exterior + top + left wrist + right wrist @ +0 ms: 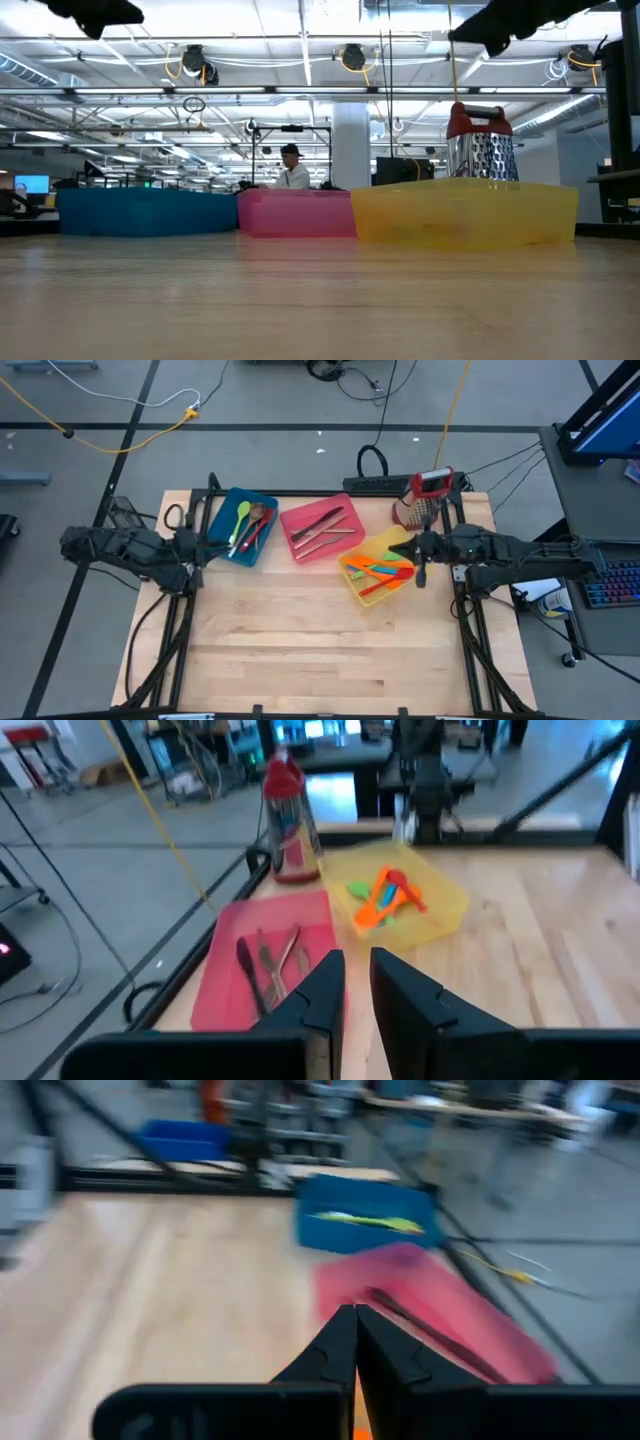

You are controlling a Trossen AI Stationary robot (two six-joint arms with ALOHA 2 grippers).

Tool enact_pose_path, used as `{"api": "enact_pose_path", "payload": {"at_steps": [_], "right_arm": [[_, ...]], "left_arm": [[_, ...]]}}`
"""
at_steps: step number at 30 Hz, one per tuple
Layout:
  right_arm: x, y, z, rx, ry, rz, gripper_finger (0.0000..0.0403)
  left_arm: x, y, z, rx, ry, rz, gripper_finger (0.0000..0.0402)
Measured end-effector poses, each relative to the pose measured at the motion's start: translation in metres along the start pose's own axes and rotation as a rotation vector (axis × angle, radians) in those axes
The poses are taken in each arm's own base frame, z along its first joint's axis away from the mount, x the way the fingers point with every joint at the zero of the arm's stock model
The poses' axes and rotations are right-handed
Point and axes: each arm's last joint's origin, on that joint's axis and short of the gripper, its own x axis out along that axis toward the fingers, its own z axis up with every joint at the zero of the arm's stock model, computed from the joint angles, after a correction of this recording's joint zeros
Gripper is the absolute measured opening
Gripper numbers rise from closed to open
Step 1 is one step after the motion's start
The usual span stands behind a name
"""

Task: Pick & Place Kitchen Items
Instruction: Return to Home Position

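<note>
Progress: sorting appearing complete. All visible kitchen items (255, 530) except grater lying in bins; only grater showing on bare table (320, 650).
- green spoon (243, 515) lying in blue bin (145, 212), left of pink bin (295, 215).
- dark cutlery (320, 526) lying inside pink bin.
- orange spatula (378, 568) lying in yellow bin (460, 210), right of pink bin.

Remaining, by judgement: parking arms only.

Pose: left gripper (357, 965) hovering left of pink bin, at blue bin's left side, fingers standing slightly apart, holding nothing. right gripper (355, 1317) hovering right of pink bin, above yellow bin's outer rim, fingers pressing together, empty.
</note>
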Motion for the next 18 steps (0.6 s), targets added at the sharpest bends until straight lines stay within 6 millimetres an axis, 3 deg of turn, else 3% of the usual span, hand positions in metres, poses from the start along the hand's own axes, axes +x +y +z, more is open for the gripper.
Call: {"api": "enact_pose_path", "payload": {"at_steps": [9, 18], "right_arm": [[0.0, 0.003, 0.005, -0.024, -0.14, 0.081, 0.0001], [0.003, 0.007, -0.042, -0.038, -0.277, 0.066, 0.0001]], "left_arm": [[0.007, -0.003, -0.049, 0.003, -0.211, 0.004, 0.0056], [0.023, -0.012, -0.084, 0.08, -0.337, -0.022, 0.0056]]}}
